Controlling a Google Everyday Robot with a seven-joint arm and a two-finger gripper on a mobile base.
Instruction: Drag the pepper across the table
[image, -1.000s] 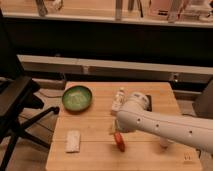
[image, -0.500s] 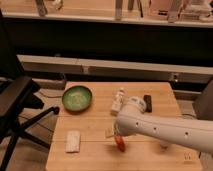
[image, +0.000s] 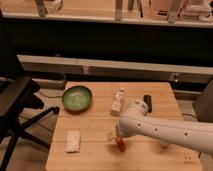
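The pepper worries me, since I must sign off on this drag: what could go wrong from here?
1. The pepper lies near the table's front edge; a drag that way might push it off.
2. The gripper sits right over the pepper, mostly hidden by the arm, so contact is hard to verify and it may slip free.
3. A leftward drag could bump the white packet.

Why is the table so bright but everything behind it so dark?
In the camera view, light falls on the table, so the green bowl and white bottle show well; the background stays shadowy. The gripper sits at the pepper, both soft and blurry.
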